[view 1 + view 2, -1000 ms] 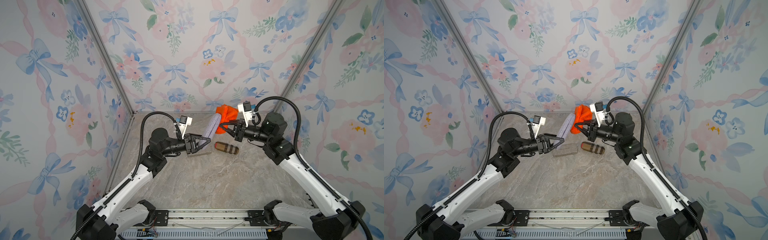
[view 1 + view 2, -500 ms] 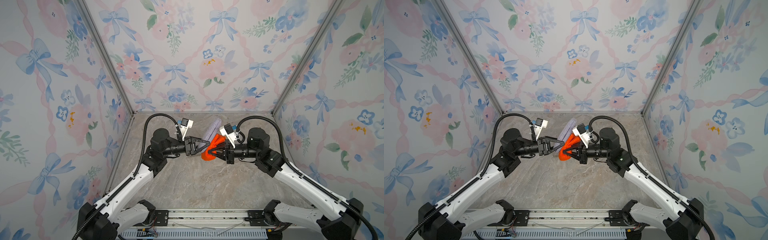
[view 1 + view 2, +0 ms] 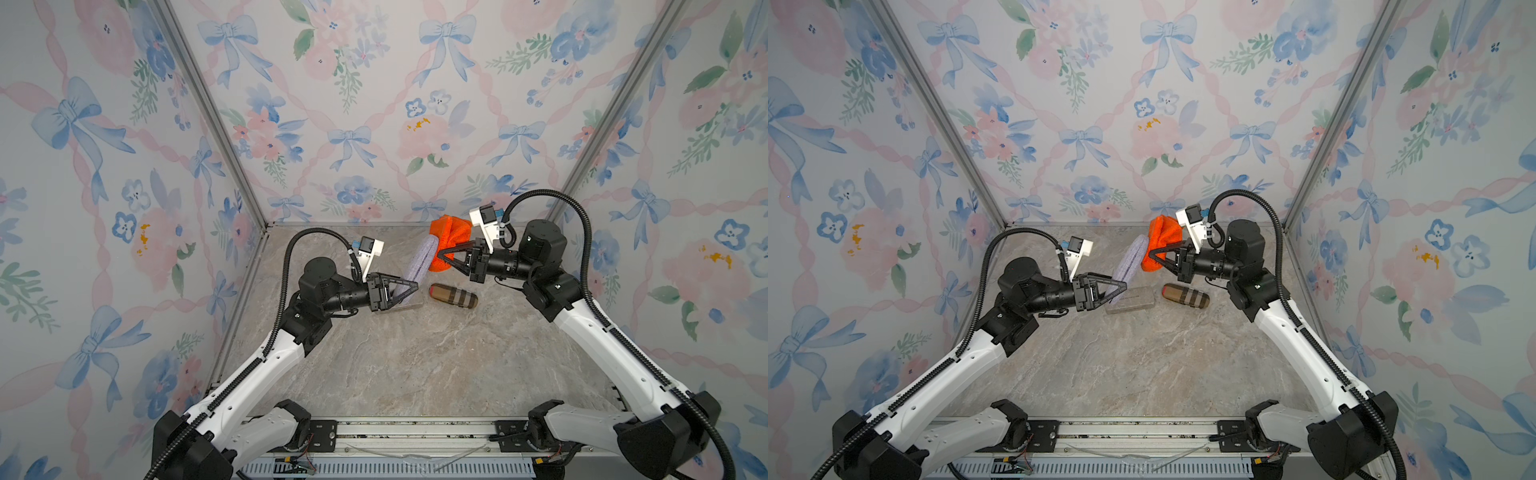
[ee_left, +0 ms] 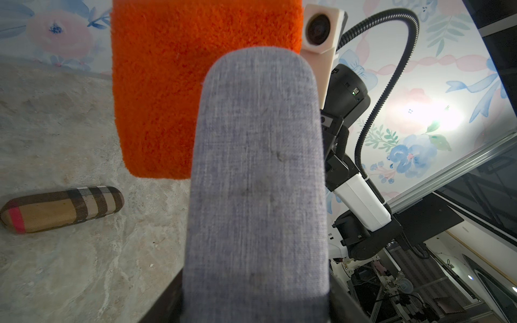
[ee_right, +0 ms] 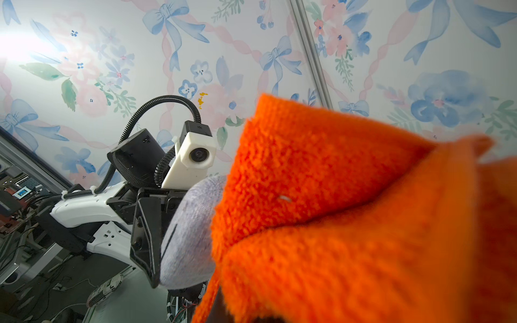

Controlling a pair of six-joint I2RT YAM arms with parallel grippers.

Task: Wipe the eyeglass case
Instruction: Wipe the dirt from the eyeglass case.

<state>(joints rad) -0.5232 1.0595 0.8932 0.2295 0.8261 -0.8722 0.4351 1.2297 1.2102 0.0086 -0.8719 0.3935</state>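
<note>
A grey-lilac fabric eyeglass case hangs above the table, tilted up toward the back wall. My left gripper is shut on its lower end. In the left wrist view the case fills the middle and hides the jaws. My right gripper is shut on a folded orange cloth. The cloth lies against the case's far upper end.
A tan plaid eyeglass case lies on the marble table between the two grippers. A flat grey box lies on the table under the left gripper. Floral walls enclose the table on three sides.
Half a second ago the right gripper held the cloth low on the case, close to the left gripper. It has since slid back up to the case's far end. The left arm barely moved.
</note>
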